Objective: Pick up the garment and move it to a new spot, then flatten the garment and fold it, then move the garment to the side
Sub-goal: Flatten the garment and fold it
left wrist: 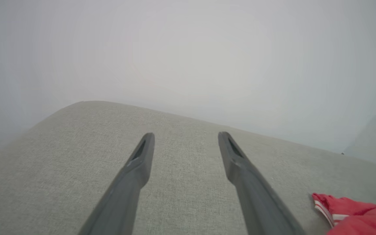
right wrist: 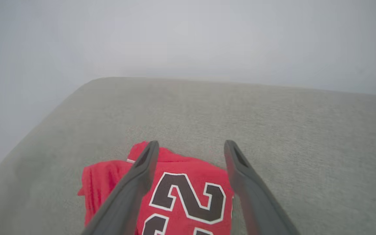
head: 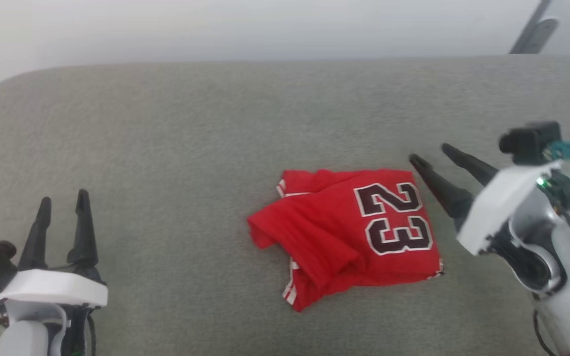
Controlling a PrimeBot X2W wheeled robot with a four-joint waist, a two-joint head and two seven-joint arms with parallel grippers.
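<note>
The garment lies folded in a rough square on the grey fabric surface, red with the dark number "23" facing up and striped trim at its left edges. My right gripper stands open just off the garment's far right corner, fingers pointing up and left, nothing between them. Through the right wrist view the garment sits under and between those fingers. My left gripper is open near the lower left, well apart from the garment. In the left wrist view a corner of the garment peeks in at the lower right.
The grey fabric surface spreads wide on all sides of the garment, with a rounded far-left corner. Beyond its far edge is a pale wall. A dark slanted object stands at the top right.
</note>
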